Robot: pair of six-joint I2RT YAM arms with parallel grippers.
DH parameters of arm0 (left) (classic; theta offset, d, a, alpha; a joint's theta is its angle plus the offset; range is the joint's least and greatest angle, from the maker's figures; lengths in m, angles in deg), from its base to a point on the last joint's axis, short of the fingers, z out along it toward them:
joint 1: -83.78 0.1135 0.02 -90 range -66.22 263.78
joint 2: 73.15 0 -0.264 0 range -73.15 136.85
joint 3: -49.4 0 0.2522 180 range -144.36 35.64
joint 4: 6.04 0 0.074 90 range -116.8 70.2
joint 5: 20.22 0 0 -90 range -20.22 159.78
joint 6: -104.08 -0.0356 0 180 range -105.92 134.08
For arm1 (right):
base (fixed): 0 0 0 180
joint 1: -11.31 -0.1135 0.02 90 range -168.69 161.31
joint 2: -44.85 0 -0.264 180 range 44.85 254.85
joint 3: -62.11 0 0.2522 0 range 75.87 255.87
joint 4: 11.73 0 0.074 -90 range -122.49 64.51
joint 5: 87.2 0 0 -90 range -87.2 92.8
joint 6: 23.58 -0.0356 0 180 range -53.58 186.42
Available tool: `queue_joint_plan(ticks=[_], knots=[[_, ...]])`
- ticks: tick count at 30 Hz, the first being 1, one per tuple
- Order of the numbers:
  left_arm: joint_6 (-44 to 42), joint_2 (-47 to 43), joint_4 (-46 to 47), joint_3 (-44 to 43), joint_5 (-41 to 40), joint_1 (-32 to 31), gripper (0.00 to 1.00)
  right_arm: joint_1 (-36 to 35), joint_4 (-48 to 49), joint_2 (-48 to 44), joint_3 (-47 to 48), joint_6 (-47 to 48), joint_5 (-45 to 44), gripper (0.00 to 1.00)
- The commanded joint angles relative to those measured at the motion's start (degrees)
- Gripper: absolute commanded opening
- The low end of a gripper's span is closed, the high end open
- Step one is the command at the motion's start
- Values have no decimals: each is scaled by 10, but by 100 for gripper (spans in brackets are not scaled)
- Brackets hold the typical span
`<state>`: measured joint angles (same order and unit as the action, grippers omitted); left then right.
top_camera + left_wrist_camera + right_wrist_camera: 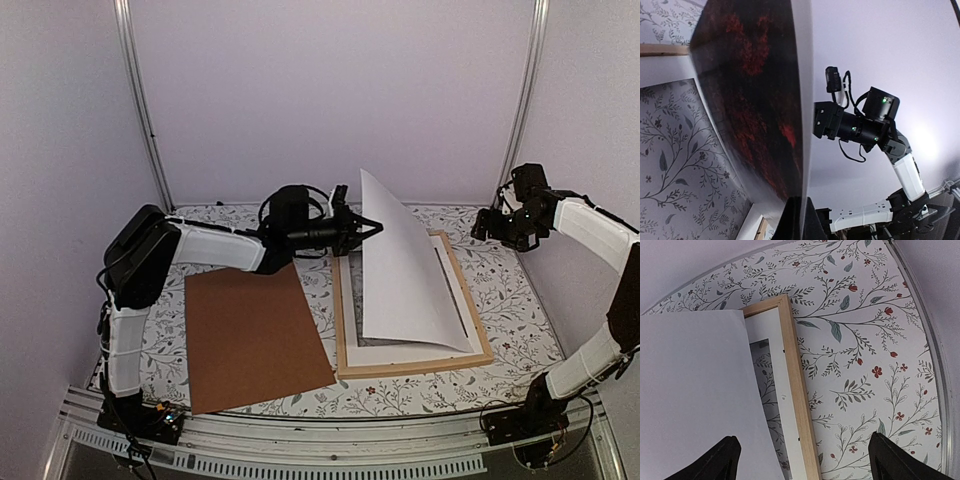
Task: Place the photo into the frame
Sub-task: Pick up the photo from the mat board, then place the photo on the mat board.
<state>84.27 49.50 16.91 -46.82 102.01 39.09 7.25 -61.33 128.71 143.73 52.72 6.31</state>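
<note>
**Lifting the photo up off the frame**

Past the brown backing board (255,335), the frame (415,366) lies flat. Our left gripper (362,228) pinches the photo (405,270), tilted above it; we should square the corners, then lower. Our right gripper (490,225) hovers wide open, empty.

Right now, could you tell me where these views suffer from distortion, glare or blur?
Top external: even light, sharp. Left wrist: thin dark reddish-brown photo print looms close, soft; bright glare patch on the wall. Right wrist: fisheye bends the floral-patterned table's edge.
</note>
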Motion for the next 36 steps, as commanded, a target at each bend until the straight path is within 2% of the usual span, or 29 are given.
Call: queue_joint_plan(ticks=[1,12,23,27,36], knots=[[24,5,46,-41,12,-9,0,3,-9,-5,15,12,-13,93],[36,56,42,-138,32,-18,0,17,-16,-12,23,10,-16,93],[55,98,45,-245,47,-33,0,66,-17,-36,23,4,-9,93],[83,102,84,-218,43,-32,0,72,-16,-40,20,4,-6,93],[96,126,89,-145,-11,-23,0,73,-12,-40,12,4,1,93]])
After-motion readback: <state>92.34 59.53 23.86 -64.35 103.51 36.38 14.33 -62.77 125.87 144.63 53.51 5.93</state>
